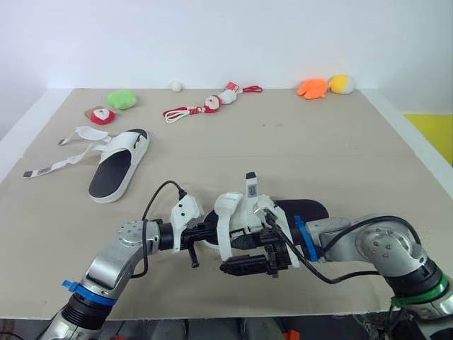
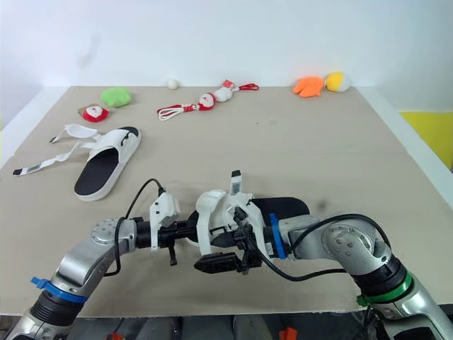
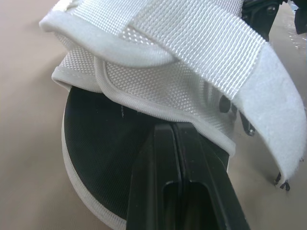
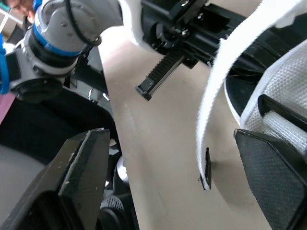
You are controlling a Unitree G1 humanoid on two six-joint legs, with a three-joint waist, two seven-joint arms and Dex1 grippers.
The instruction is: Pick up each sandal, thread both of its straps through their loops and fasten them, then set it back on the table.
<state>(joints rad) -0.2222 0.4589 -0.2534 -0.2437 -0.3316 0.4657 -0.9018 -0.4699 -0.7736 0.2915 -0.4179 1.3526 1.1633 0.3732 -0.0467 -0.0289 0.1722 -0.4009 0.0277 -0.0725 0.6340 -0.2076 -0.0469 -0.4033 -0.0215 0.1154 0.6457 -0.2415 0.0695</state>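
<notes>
Green plush (image 1: 122, 99), orange toy (image 1: 312, 88)

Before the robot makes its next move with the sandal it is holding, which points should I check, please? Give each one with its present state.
1. Grip: the left gripper is shut on the white upper of the near sandal. Ok.
2. Free gripper: the right gripper has its jaws wide apart, ready to take something. Ok.
3. Reach: the loose strap hangs between the right gripper's fingers. Ok.
4. Threading: has that strap already passed through its loop? Cannot tell.
5. Other work: the far sandal has its straps lying spread on the table, unfastened. Not ok.
</notes>
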